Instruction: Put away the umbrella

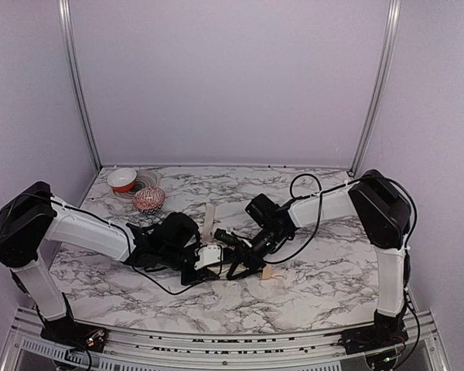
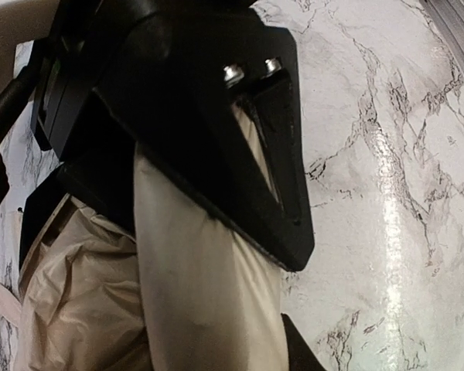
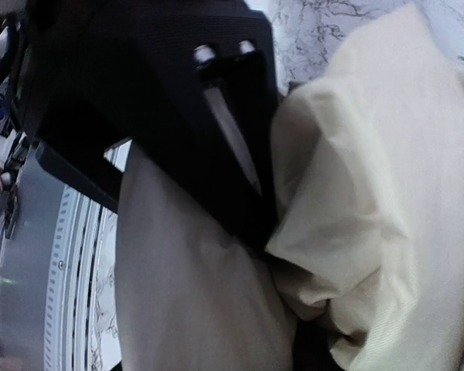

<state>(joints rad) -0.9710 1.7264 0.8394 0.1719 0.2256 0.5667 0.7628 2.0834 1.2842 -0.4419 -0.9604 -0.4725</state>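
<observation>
The umbrella lies collapsed at the table's middle, mostly hidden under both grippers. A strip of its cream fabric sticks out behind them, and its tan wooden knob rests on the table to the right. My left gripper is shut on a fold of the cream canopy, with its black finger pressed on the cloth. My right gripper is opening around another fold of the canopy, and more bunched cream fabric lies beside its finger.
An orange and white bowl and a red patterned bowl stand at the back left on the marble table. Black cables loop over the right arm. Lilac walls close in the back and sides.
</observation>
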